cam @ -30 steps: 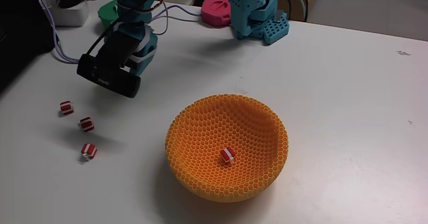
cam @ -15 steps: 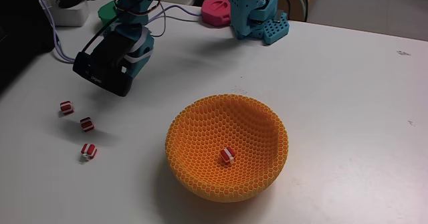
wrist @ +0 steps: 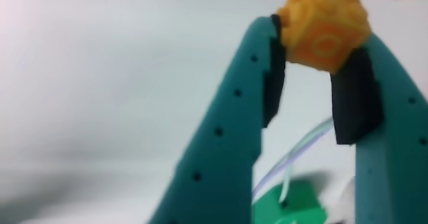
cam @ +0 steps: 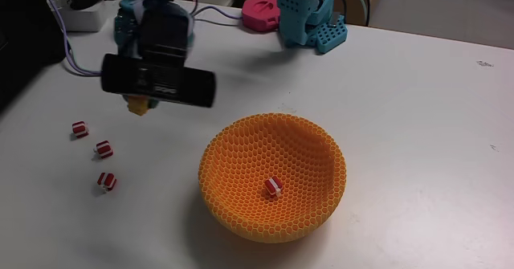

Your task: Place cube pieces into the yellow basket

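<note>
**Orange-yellow cube riding in the jaws, basket waiting**

Orange-yellow plastic is showing between the teal fingers in the wrist view: the gripper (wrist: pixel 314 43) is clamping the orange-yellow cube (wrist: pixel 324 25) at its very tips, the black pads (wrist: pixel 354 97) pressing on either side. In the fixed view the same cube (cam: pixel 140 106) is peeking out below the black wrist camera (cam: pixel 158 80), and the arm is hanging above the white table (cam: pixel 418 100), off to the left of the yellow basket (cam: pixel 241 152) and a little beyond it.

One red-and-white striped cube (cam: pixel 273 187) is already lying at the bottom of the basket. Three more striped cubes are sitting on the table well left of the basket: one farthest back (cam: pixel 79 128), one in the middle (cam: pixel 104 149) and one nearest the camera (cam: pixel 107 181).

By the look of it, the carrying step is in hand, with the task not yet half done. The next move is calling for a swing to the right in the fixed view, until the cube is hanging over the basket's open mouth and clear of the near rim, and only then a release; the grip is shallow, so a jerky swing could be shaking the cube loose short of the rim.
</note>
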